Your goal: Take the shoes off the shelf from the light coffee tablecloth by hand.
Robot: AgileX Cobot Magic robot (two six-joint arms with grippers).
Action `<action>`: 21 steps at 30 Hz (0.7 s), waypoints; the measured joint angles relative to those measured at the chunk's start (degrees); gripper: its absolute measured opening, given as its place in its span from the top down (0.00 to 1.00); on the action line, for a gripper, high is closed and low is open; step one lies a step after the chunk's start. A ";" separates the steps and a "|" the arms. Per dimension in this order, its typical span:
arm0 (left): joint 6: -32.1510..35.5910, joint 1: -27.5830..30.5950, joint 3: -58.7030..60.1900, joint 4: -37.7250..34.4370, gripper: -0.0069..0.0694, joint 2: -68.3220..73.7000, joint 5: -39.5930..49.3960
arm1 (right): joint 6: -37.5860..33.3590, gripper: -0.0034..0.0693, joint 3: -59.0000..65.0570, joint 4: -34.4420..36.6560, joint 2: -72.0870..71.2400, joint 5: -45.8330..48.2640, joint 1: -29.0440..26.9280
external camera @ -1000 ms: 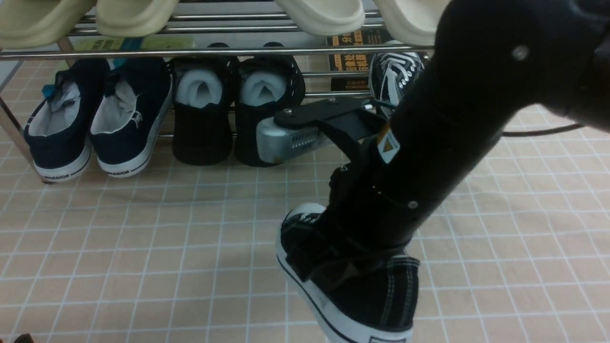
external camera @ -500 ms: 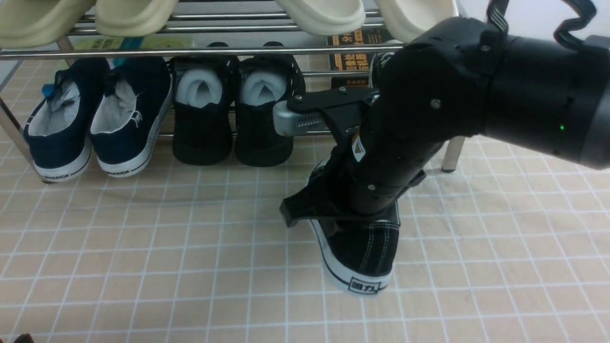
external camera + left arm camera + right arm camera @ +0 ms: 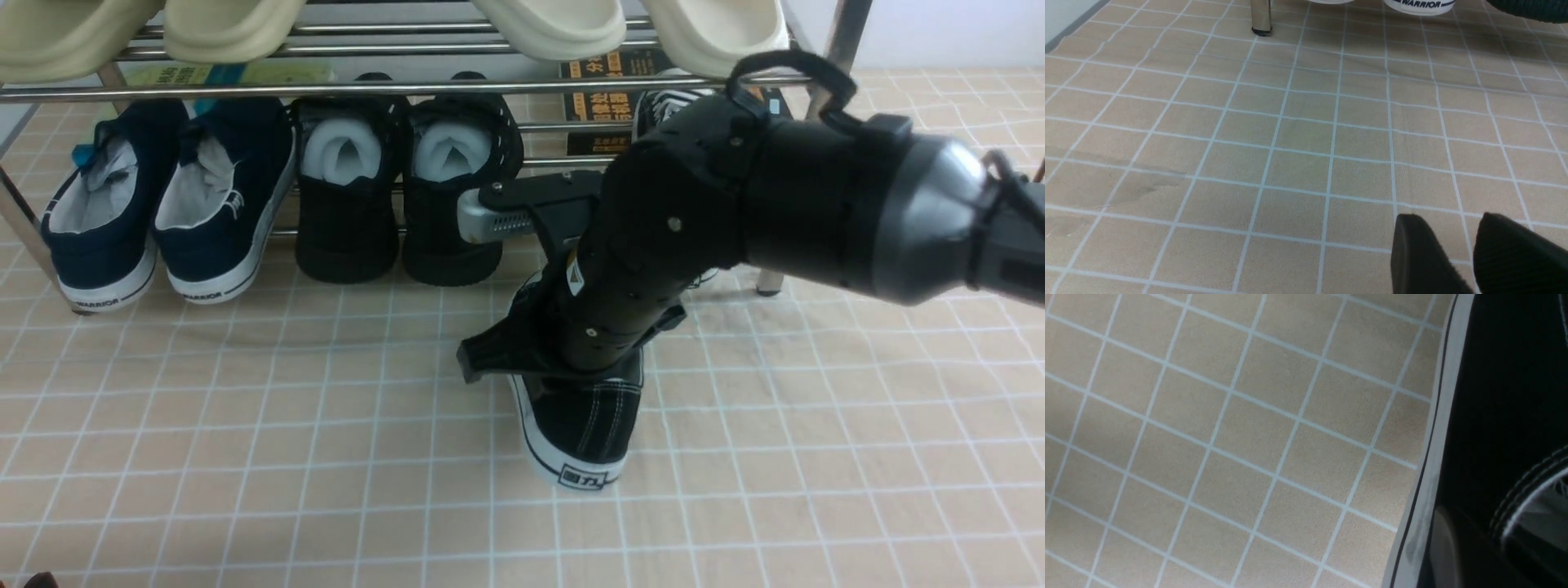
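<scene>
Black white-soled sneaker held tilted in the right gripper just over gridded tan tablecloth — its mate on the chrome shelf

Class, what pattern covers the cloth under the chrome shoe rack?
Beige-tan tablecloth: thin white grid lines; left wrist view.

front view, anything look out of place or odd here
One black sneaker hangs in the right gripper in front of the shelf, while its mate sits on the lower tier. In the left wrist view, a darker blotch marks the cloth, maybe a stain.
</scene>
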 joint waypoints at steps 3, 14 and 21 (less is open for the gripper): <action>0.00 0.00 0.00 0.00 0.59 0.00 0.00 | 0.00 0.93 0.00 0.47 1.01 -1.39 0.00; 0.00 0.00 0.00 0.00 0.59 0.00 0.00 | 1.32 0.81 -0.12 5.48 3.68 -5.73 0.03; 0.00 0.00 0.00 0.00 0.59 0.00 0.00 | -1.79 0.52 -8.19 11.12 3.50 9.07 -0.19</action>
